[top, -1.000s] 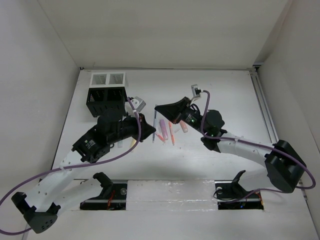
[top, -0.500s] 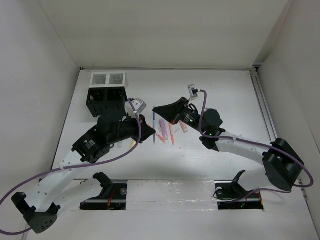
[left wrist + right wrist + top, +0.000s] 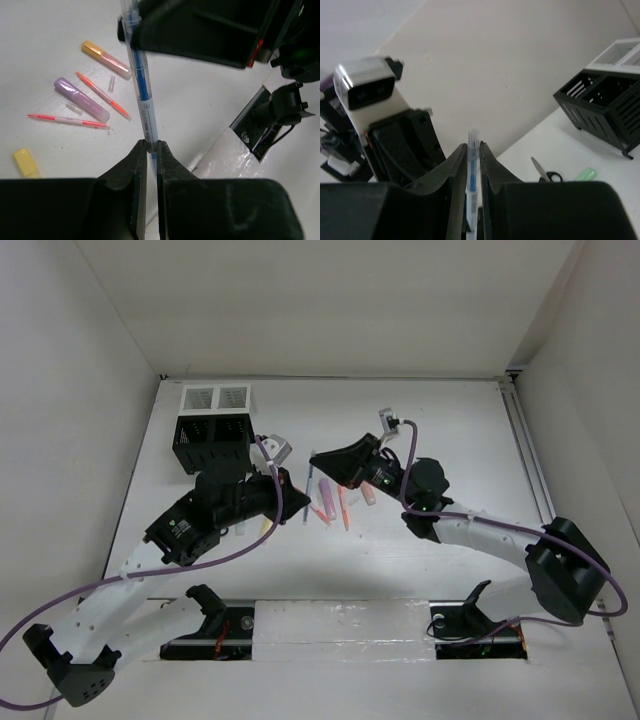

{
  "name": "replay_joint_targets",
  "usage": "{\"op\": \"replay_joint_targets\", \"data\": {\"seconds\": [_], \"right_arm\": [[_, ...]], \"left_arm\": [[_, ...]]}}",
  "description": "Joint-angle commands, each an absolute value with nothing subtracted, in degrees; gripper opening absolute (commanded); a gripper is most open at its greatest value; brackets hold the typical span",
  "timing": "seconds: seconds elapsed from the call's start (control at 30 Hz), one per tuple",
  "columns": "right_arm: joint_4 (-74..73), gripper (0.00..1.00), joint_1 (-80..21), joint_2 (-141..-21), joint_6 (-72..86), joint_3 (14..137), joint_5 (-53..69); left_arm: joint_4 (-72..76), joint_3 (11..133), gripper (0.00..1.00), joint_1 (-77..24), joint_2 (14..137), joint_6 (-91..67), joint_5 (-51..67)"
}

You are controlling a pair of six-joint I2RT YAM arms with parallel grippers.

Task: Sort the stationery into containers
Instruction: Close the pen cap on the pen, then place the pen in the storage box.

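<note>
Over the last second almost nothing has shifted overhead. My right arm nudged a little toward the left edge of the table (image 3: 450, 420) and came back, and both grippers meet at the blue pen (image 3: 142, 95) as they did before.

My left gripper (image 3: 149, 145) is pressed together on the pen's lower end. My right gripper (image 3: 474, 147) has the other end between its fingers, but I cannot tell whether it is pinching or only flanking the barrel (the gaps are too thin to read). I judge this to be a hand-over in mid-air, above the middle of the table, with the pen not yet in any container.

The black organiser (image 3: 212, 455) and the white organiser (image 3: 182, 400) stand at the far left corner, with the white one nearer the far edge. Both are just beyond my left wrist, so the carry should be short.

Under the pen lie a purple marker (image 3: 82, 99), an orange marker (image 3: 106, 59), two red pens (image 3: 67, 120) and a yellow piece (image 3: 25, 162). The scissors (image 3: 545, 175) and a green marker (image 3: 586, 174) lie near the black organiser.

My right arm has room to pull back toward the right edge. Walls close off the left, far and right edges.
</note>
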State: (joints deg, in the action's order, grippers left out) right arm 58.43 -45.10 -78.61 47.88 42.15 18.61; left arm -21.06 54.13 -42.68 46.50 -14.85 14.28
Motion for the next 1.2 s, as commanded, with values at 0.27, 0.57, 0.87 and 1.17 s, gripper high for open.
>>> {"op": "replay_joint_targets", "data": {"seconds": [0.27,0.57,0.87,1.17], "right_arm": [[58.0,0.31,-45.1,-77.8,46.9,40.2,26.2],[63.3,0.65,-43.3,-76.7,48.9,38.1,27.3],[63.7,0.69,-36.4,-71.5,49.5,35.0,29.0],[46.7,0.69,-28.5,-57.2,37.1,31.3,26.3]], "left_arm": [[-10.1,56.2,0.00,-42.5,45.8,-14.9,9.6],[-10.6,56.2,0.00,-42.5,47.0,-15.5,6.0],[-10.6,57.2,0.00,-42.5,47.6,-16.6,-1.5],[-7.8,65.9,0.00,-41.5,58.4,-20.8,-36.4]]}}
